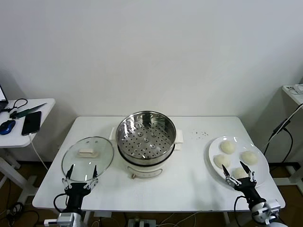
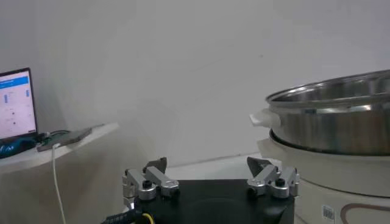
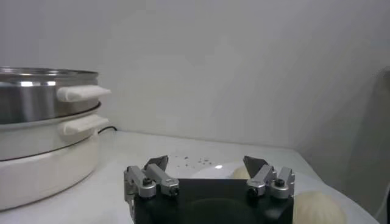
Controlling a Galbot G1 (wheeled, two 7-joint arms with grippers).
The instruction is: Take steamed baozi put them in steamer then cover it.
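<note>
From the head view you had the whole layout: the steamer [image 1: 146,143] stood uncovered at the middle of the white counter [image 1: 189,184], its perforated tray bare. The cover [image 1: 87,158] lay flat on the counter just to the steamer's left, cream bar handle up. Four steamed baozi [image 1: 228,147] sat on a white plate [image 1: 214,147] to the right, well apart from the pot.

Your left tool [image 1: 81,176] hovered at the near rim of the cover, fingers spread and holding nothing. Your right tool [image 1: 239,172] hung over the near edge of the plate, fingers also spread and empty, one bun lying between them in that view.

The left wrist view showed what the head view did not: the steamer's steel wall [image 2: 341,125] in profile above its white base, and a lit laptop screen [image 2: 14,103] on the side table [image 2: 67,146]. It did not show the cover.

The right wrist view showed two buns [image 3: 315,208] low beyond the right tool [image 3: 207,165], smooth, domed, cream-white, and the steamer's side handles [image 3: 83,93].
</note>
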